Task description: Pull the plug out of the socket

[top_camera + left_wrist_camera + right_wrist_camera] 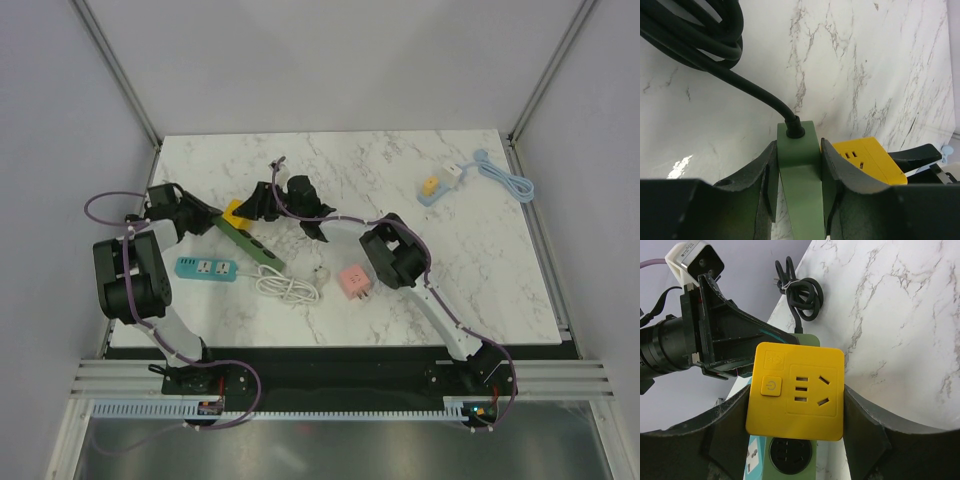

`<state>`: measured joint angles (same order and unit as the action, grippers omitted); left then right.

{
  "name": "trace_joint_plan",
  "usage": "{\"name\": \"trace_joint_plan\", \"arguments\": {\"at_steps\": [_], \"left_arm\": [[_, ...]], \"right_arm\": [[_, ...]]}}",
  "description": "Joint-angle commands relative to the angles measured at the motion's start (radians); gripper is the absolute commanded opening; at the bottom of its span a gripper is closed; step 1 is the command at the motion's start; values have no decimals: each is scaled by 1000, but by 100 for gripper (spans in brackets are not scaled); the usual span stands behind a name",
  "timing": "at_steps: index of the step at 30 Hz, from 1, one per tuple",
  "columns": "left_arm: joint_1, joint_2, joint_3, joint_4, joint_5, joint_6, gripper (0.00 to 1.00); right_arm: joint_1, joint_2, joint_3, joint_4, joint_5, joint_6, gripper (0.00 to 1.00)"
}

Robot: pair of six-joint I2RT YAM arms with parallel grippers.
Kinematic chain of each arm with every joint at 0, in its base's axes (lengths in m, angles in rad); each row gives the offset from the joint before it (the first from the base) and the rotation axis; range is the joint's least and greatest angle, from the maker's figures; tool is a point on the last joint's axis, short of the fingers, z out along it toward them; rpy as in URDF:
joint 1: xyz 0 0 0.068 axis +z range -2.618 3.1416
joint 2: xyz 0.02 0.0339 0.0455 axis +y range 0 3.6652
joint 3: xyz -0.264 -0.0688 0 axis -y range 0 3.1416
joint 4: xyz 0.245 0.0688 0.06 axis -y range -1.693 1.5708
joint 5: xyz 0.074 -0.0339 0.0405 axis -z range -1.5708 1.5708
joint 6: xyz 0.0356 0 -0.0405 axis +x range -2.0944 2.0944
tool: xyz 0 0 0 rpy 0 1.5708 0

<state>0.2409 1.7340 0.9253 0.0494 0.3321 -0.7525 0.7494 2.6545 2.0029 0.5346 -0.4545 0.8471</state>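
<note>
A green power strip (252, 244) lies slantwise at the table's left, with a black cord (705, 40) leaving its end. A yellow cube plug (233, 210) sits at its far end. My left gripper (798, 146) is shut on the strip's cord end (799, 165), one finger on each side. My right gripper (795, 395) is shut on the yellow plug (797, 390), with a black round socket (790, 454) of the strip showing just below it. I cannot tell whether the plug's pins are still seated. The left gripper also shows in the right wrist view (725, 347).
A teal power strip (207, 268), a coiled white cable (288, 288) and a pink cube plug (354, 281) lie near the front. A light-blue strip with a yellow plug (432, 187) and its cable (505, 178) lie at the back right. The black cord coil (800, 290) lies behind the strip.
</note>
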Motion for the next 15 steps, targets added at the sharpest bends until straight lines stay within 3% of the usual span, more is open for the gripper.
{"name": "trace_joint_plan", "arguments": {"at_steps": [1,7,8,9,12,15], "left_arm": [[-55,-33,20,-43,185,97,2],[-66,-39,30,-98,142,134,2],[-71,-40,33,-106,136,145,2],[-74,-42,35,-109,130,148,2],[-75,-42,35,-117,120,153,2],[-75,-37,35,-118,122,151,2]], "right_arm": [[-113,-68,7,34,145,26,0],[-110,-47,62,-13,157,-31,0],[-92,-60,75,-62,195,-81,0],[-75,-74,106,-124,242,-241,0],[-22,-120,109,-255,362,-421,0],[13,-143,105,-286,425,-502,0]]}}
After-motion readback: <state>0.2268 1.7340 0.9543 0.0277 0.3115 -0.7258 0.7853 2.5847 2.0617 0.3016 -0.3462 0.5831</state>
